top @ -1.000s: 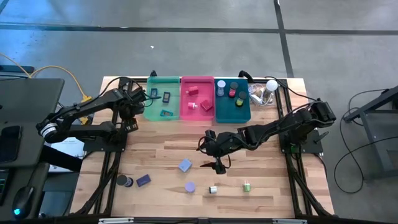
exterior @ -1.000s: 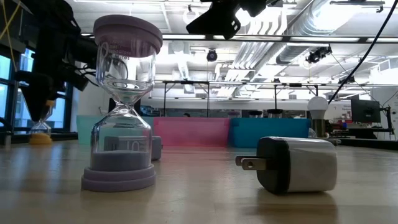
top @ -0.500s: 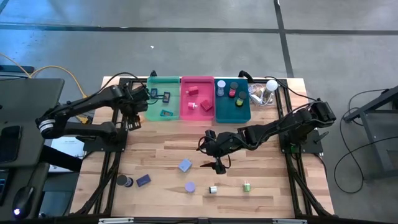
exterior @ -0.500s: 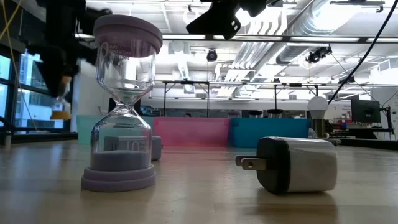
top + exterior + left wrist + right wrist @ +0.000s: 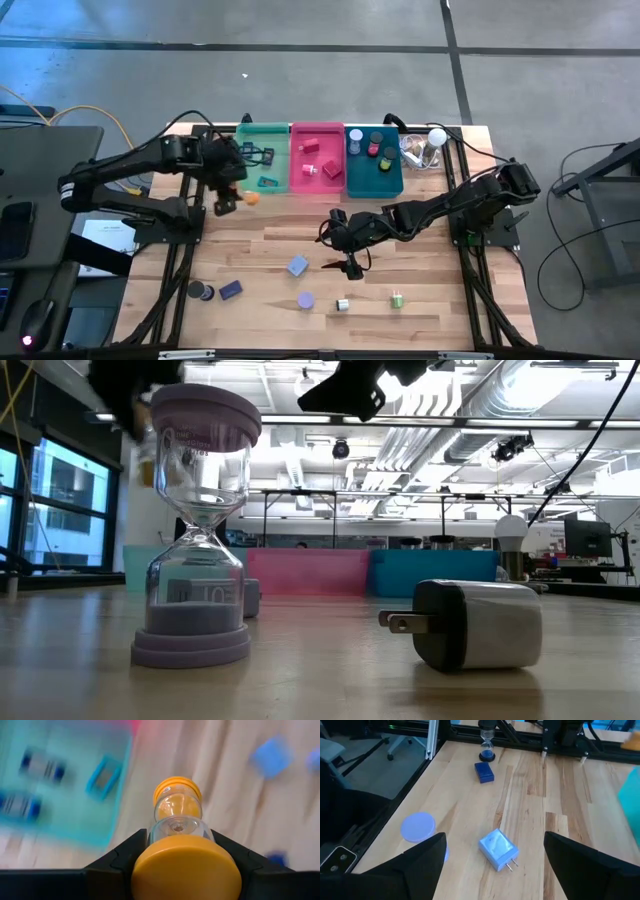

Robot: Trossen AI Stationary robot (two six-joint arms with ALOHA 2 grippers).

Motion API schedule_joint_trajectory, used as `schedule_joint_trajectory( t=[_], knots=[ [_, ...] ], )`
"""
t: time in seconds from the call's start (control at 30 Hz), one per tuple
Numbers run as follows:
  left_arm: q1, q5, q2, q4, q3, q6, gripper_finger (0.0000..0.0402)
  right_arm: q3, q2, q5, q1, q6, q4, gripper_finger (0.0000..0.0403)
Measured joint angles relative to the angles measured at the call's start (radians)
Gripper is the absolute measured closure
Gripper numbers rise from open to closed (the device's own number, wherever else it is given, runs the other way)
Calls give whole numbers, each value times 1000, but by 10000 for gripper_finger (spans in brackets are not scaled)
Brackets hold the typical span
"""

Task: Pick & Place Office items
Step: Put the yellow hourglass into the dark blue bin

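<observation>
The table (image 5: 420, 215) is pale wood planks. Along its far edge stand three bins side by side: green (image 5: 262, 185), pink (image 5: 318, 185) and teal (image 5: 375, 188), each with small items in it.

The left arm reaches from the left edge to the green bin's near corner. Its tool (image 5: 228, 192) is clamped on an orange hourglass (image 5: 250, 198), which is held above the table just beside that bin; in the left wrist view the fingers (image 5: 125, 855) grip the nearer of its two orange caps.

The right arm stretches from the right side to mid-table. Its tool (image 5: 351, 262) hangs with fingers (image 5: 422, 855) spread wide apart, holding nothing, above a blue plug (image 5: 498, 849).

On the near half of the table lie the loose items, well apart from the bins: the blue plug, a navy block (image 5: 231, 290), a dark hourglass (image 5: 200, 291), a lavender hourglass (image 5: 306, 300), a white plug (image 5: 343, 304) and a green plug (image 5: 397, 299).
</observation>
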Motion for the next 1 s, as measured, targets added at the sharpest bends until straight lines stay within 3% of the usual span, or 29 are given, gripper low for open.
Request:
schedule_joint_trajectory(
  t=[0.23, 0.53, 0.67, 0.87, 1.0],
  knots=[
    [-79, 194, 4, 289, 0, -12, 225, 0, 0, 59, 0, -9, 0, 78],
    [-186, 235, 12, 658, -30, -79, 220, 0, 0, 253, 13, -40, 28, 78],
    [-209, 228, 31, 800, -91, -68, 225, 0, 0, 428, 43, -61, 2, 78],
    [-235, 273, 89, 1128, -212, -162, 211, 0, 0, 813, 114, -165, 41, 78],
    [-262, 300, 142, 1326, -266, -225, 215, 0, 0, 948, 158, -257, 111, 78]
  ],
)
